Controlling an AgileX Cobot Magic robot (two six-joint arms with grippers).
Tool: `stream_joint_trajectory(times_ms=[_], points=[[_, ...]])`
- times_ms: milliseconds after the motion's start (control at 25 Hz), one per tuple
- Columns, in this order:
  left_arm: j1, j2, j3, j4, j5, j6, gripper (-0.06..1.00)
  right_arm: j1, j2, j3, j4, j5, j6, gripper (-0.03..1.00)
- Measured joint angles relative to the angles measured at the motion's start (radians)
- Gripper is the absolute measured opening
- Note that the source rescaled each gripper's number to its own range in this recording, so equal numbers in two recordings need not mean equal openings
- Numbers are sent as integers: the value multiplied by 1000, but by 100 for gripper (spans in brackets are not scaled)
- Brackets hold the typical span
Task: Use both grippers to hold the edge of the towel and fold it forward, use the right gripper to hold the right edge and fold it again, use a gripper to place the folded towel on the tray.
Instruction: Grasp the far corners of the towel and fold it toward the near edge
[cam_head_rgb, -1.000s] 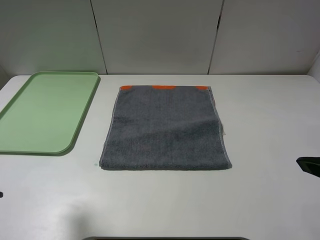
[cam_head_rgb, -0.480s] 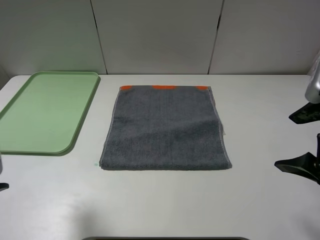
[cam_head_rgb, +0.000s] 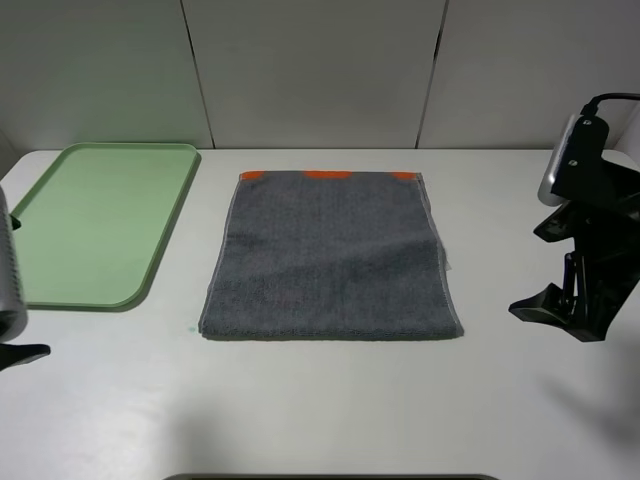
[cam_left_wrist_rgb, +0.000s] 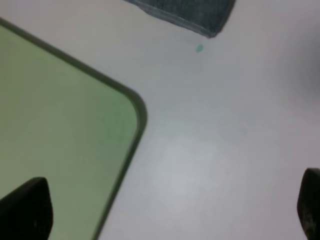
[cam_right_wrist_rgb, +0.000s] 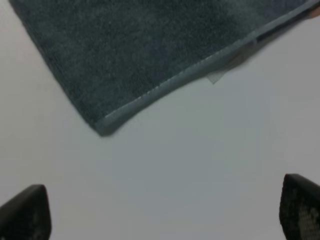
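Observation:
The dark grey towel (cam_head_rgb: 330, 255) lies flat in the middle of the table, its orange patches on the far border. Its plain hemmed near edge (cam_head_rgb: 330, 333) faces the front, and the right edge (cam_head_rgb: 445, 260) runs along its right side. The pale green tray (cam_head_rgb: 100, 220) is empty at the left. My right gripper (cam_head_rgb: 550, 265) hangs open to the right of the towel, apart from it. The right wrist view shows the towel's near right corner (cam_right_wrist_rgb: 102, 127) beyond the open gripper (cam_right_wrist_rgb: 162, 210). My left gripper (cam_head_rgb: 15, 335) is at the left frame edge, open (cam_left_wrist_rgb: 167, 212) over the tray's near corner (cam_left_wrist_rgb: 135, 107).
White table (cam_head_rgb: 330, 410) with grey wall panels behind it. A small green speck (cam_left_wrist_rgb: 199, 48) marks the table by the towel's near left corner (cam_left_wrist_rgb: 210, 30). A dark strip runs along the table's front edge (cam_head_rgb: 330, 477).
Both arms have come into the high view from the sides. The right gripper has moved in toward the towel's right side, and the left one has appeared at the left edge. The towel has not moved.

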Motion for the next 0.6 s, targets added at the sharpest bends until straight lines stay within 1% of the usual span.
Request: stream_joint_trajectory(times_ms=[120,240,360,520,600], points=[[0,71,0,40,-10,-1,99,0,42,0,5,-27,-20,100],[0,141,0,48,-57,-1,99,0,60,0,10,-62,-27,100],[0,194,0,49,-132,-1,99,0,61,0,10,-91,-50,100],[0,277,0,51,-229,-1,99,0,61,0,11,-102,-73,100],[0,326,0,65,-280,-1,99,0,61,0,12,-112,-76,100]])
